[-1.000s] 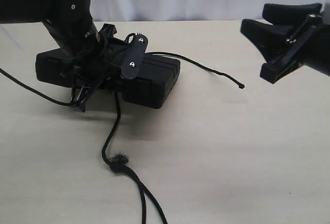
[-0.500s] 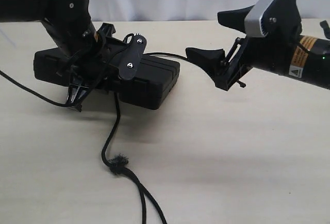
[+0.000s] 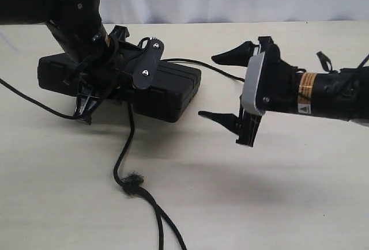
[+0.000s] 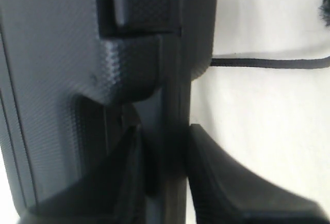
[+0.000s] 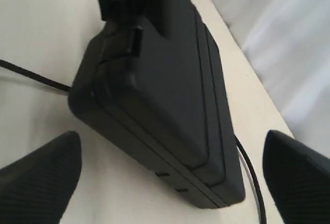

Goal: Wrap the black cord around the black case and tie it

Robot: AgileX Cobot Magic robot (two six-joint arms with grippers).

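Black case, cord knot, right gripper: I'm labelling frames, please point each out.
black case [image 3: 173, 86], exterior view, ribbed lid.
black cord [image 3: 132, 182], exterior view, frayed knot.
right gripper [image 3: 207, 86], exterior view, midway between open fingertips.

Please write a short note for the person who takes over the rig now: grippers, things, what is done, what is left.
Left gripper: shut on the black case edge.
Right gripper: open, empty, facing the case's end.
Black cord: on the table, runs from the case to a frayed knot.
Done: case gripped.
To do: wrap and tie; no cord crosses the lid.
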